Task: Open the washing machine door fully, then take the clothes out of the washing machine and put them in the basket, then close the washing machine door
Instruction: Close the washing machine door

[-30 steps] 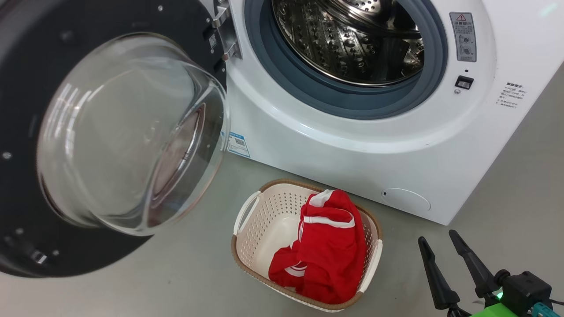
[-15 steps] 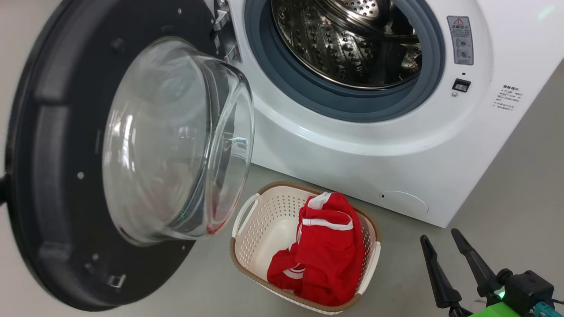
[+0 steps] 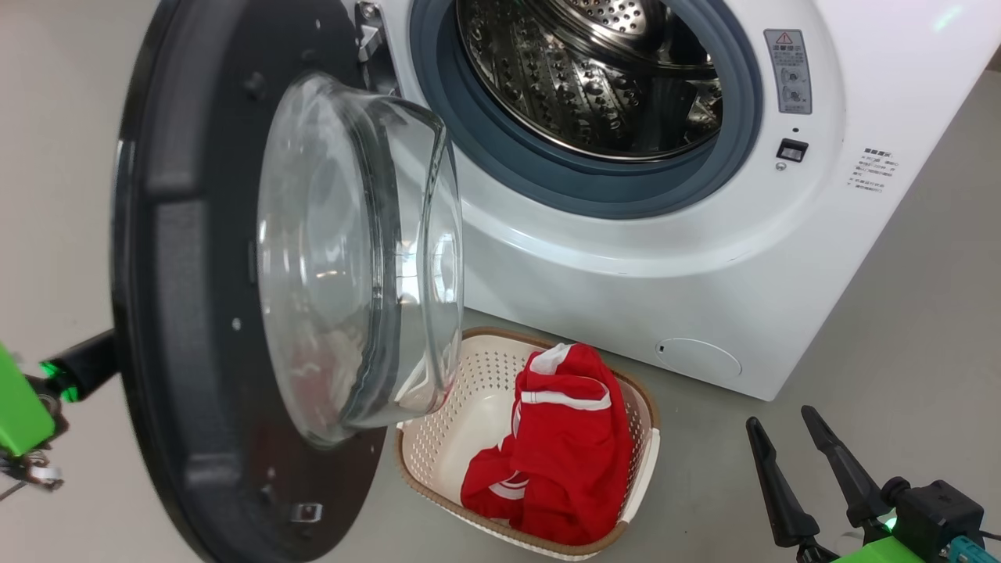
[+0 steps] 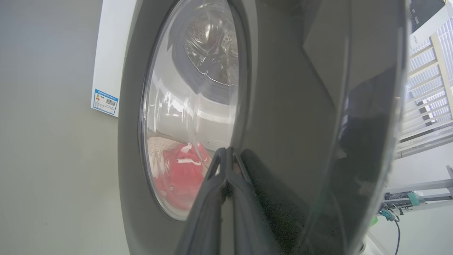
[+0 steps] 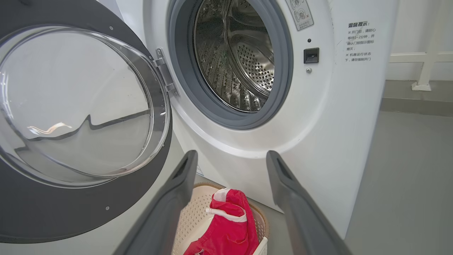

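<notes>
a: door status?
b: washing machine door stands half open, edge-on; left gripper fingers pressed together at its outer face.
a: load?
b: red clothes in basket; right gripper fingers spread, empty.

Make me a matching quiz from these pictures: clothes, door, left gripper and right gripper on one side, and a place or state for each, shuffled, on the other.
Column one
1 clothes
2 door
3 left gripper
4 right gripper

Column two
A open, holding nothing
B swung out from the washer
C in the basket
D shut, at the door's outer face

Pairs: 1-C, 2-B, 3-D, 4-A
</notes>
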You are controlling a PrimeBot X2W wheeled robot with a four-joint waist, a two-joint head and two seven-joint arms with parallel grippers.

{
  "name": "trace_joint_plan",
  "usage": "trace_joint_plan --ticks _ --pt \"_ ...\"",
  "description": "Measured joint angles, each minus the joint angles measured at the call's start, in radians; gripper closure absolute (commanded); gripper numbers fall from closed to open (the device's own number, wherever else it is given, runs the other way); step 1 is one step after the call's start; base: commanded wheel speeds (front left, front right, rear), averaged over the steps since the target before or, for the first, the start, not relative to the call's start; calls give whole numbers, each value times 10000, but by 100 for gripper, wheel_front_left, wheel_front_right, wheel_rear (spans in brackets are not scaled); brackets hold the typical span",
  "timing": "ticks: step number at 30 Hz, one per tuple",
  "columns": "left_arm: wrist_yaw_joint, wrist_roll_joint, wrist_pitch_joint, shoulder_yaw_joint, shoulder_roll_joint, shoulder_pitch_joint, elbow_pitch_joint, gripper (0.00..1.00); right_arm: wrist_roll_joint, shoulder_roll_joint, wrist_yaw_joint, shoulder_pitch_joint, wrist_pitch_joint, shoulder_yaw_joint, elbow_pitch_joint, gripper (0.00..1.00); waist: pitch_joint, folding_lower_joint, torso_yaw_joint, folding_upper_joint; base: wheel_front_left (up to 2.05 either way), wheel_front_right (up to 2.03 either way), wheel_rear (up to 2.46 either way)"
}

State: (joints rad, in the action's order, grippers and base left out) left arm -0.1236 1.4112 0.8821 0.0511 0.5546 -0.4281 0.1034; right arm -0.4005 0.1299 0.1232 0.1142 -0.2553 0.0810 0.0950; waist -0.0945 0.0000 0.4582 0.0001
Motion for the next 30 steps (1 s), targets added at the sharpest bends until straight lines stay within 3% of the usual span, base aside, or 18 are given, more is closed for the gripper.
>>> trace_joint_plan --ticks 17,30 --pt "2 157 -1024 -1701 -468 -5 -1616 100 0 -52 0 2 0 58 2 0 148 0 -298 0 0 0 0" --pt "0 155 -1806 -2036 -313 35 -1616 100 0 -79 0 73 0 58 4 0 266 0 -347 0 0 0 0"
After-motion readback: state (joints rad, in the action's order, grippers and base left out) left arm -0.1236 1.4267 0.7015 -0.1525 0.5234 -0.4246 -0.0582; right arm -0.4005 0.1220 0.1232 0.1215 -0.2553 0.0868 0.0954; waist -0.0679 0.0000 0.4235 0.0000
